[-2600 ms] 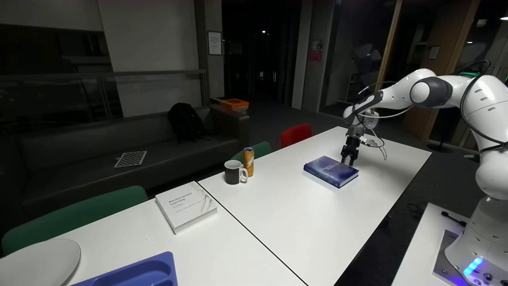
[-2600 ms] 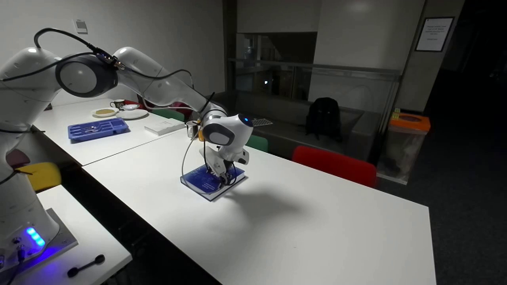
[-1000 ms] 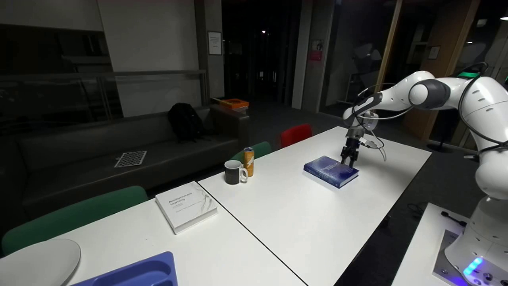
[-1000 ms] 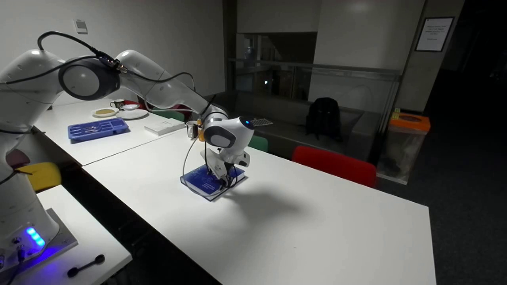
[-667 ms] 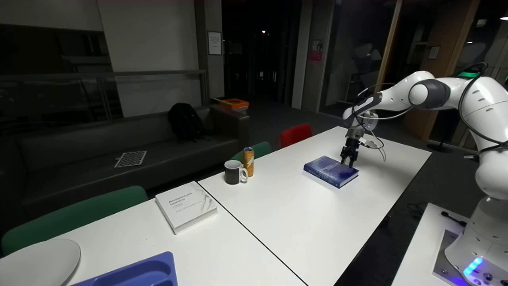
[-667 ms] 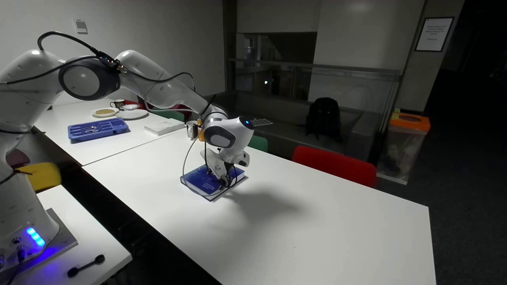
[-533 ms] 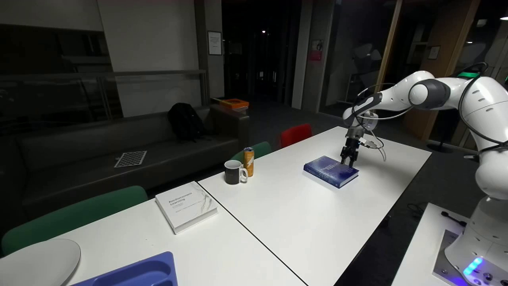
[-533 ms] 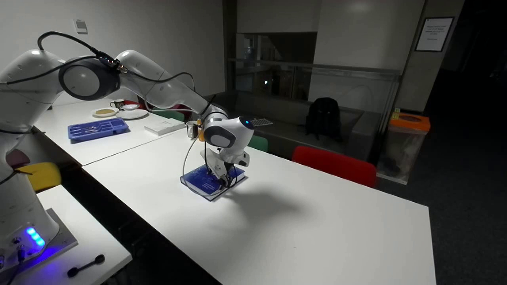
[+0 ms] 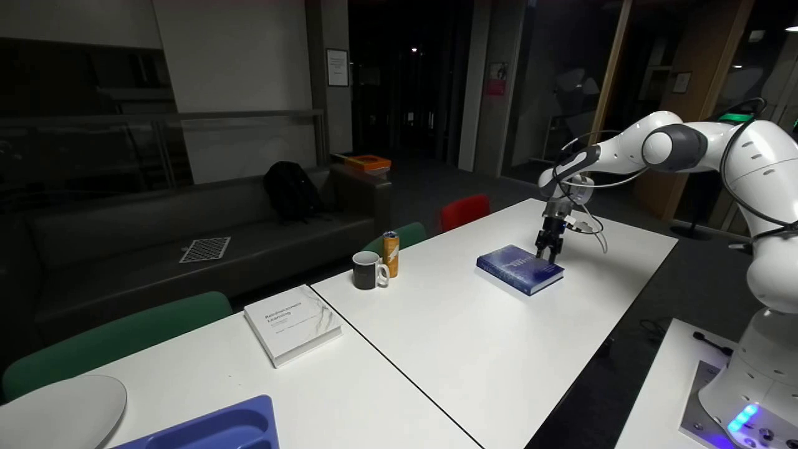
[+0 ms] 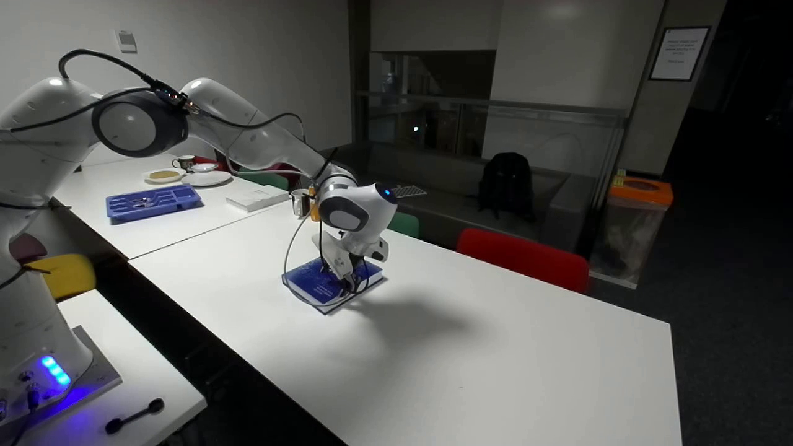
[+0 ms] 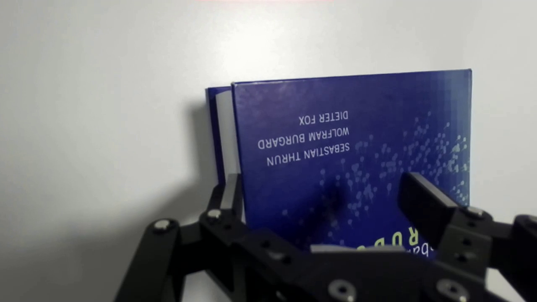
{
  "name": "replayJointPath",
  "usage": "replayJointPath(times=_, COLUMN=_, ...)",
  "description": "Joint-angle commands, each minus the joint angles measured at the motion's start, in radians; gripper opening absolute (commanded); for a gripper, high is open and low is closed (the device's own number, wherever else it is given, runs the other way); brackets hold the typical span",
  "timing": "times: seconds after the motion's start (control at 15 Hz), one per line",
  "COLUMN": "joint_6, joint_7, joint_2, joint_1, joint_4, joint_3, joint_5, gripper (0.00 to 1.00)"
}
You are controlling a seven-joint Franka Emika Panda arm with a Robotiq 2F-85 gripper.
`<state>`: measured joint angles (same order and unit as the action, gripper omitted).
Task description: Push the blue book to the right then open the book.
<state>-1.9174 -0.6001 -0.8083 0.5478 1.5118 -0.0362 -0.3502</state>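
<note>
The blue hardcover book point(image 11: 293, 98) lies closed beneath my wide-spread, empty claw point(image 11: 323, 180); in the wrist view, the left finger point(image 11: 231, 195) is at its page edge, contact unclear.

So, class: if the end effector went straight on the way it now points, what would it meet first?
Probably the blue book: one finger appears over its cover in the wrist view; depth is unclear.

One blue book point(image 9: 519, 269), one white book point(image 9: 293, 324), two mugs point(image 10: 298, 201) point(image 10: 187, 162), one orange can point(image 9: 391, 255), one blue tray point(image 10: 155, 212), one backpack point(image 9: 292, 190), one gripper point(image 11: 323, 180) were present.
</note>
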Motion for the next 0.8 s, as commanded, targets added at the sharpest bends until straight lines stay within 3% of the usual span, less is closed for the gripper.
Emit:
replayJointPath(times=0.0, joint_6=0.063, joint_7=0.002, joint_2=-0.003, joint_1=0.008, joint_4=-0.037, joint_3=0.011, joint_5=-0.016, gripper=1.00)
replayJointPath(times=0.73, joint_6=0.073, joint_7=0.018, joint_2=0.025, joint_1=-0.014, joint_4=-0.069, joint_3=0.005, joint_5=-0.007, gripper=1.00)
